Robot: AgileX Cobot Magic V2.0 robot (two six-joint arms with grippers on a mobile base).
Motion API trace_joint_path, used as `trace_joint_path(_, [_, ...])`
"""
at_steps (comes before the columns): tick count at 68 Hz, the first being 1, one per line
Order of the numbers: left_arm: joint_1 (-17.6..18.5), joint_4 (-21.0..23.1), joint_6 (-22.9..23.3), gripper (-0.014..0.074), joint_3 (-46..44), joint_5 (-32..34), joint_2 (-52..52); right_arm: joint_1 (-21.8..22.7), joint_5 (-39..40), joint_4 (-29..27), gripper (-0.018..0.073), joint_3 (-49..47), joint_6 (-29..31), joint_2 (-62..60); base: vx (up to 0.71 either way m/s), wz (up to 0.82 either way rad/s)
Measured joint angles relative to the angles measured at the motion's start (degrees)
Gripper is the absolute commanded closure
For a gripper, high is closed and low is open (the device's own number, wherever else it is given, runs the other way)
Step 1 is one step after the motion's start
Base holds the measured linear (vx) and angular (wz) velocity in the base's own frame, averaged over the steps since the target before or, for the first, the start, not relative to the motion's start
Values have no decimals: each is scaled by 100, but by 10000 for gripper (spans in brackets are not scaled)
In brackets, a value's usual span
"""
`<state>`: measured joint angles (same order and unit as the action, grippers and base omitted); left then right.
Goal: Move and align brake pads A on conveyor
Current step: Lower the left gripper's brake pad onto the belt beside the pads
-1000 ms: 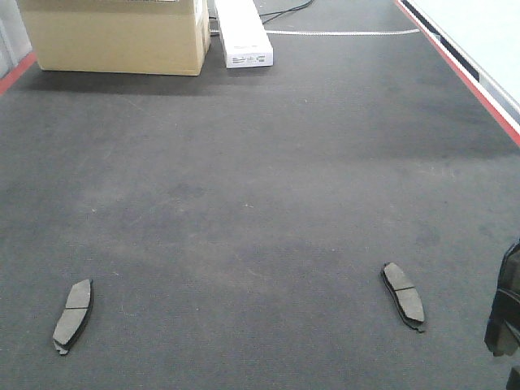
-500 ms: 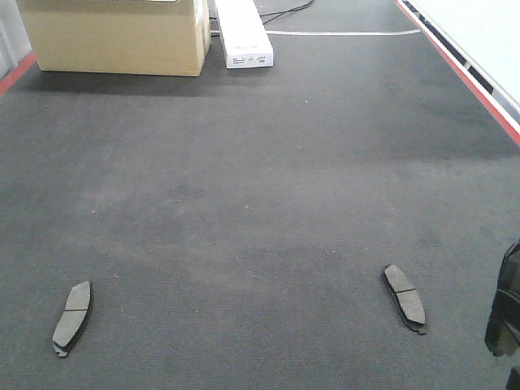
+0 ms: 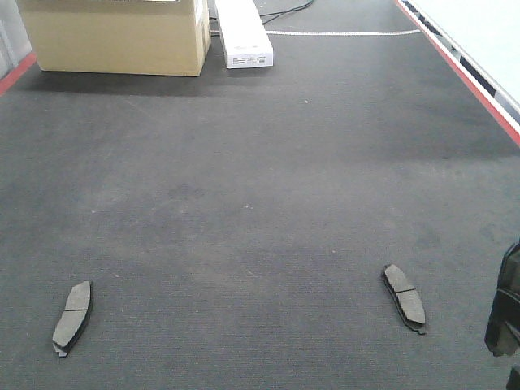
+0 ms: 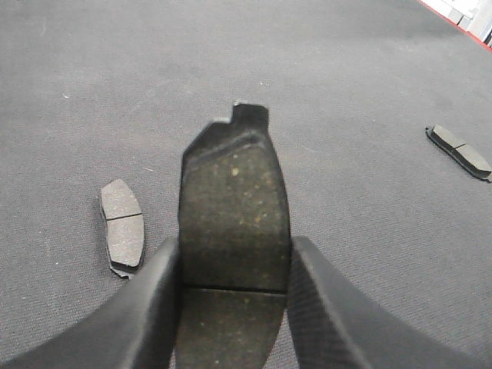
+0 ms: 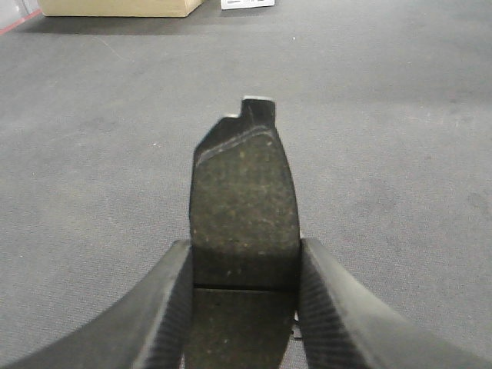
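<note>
The conveyor [image 3: 260, 203] is a wide dark-grey felt belt. Two brake pads A lie flat on it: one near left [image 3: 73, 318], one near right [image 3: 405, 297]. In the left wrist view my left gripper [image 4: 234, 246] is shut on a third pad [image 4: 234, 192], held face up above the belt, with the left lying pad [image 4: 123, 227] just beside it and the other pad [image 4: 460, 151] far right. My right gripper [image 5: 244, 246] is shut on a fourth pad [image 5: 244, 192] that mostly hides the right lying pad in the right wrist view. A dark part of the right arm [image 3: 504, 317] shows at the front view's right edge.
A cardboard box [image 3: 118, 36] and a long white box [image 3: 242, 32] stand at the belt's far end. A red strip [image 3: 463, 77] runs along the right edge, and another red strip [image 3: 16, 71] marks the far left.
The two lying pads have drifted very slightly toward the near edge of the front view. The arm part at the right edge has not moved.
</note>
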<state>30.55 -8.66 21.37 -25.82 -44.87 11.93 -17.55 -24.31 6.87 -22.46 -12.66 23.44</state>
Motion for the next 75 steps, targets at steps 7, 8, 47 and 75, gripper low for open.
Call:
trace_joint_path(7, [0,5,0,598,0,4,0,0,0,0,564,0,0,0,0,0])
trace_joint_path(8, [0,5,0,596,0,4,6,0,0,0,564,0,0,0,0,0])
trace_joint_path(47, [0,135,743,511,-1280,1010,4044,0,0,0,564,0,0,0,0,0])
trace_joint_path(75, [0,236,933,491,-2103,1389,7073,0,0,0,564,0,0,0,0,0])
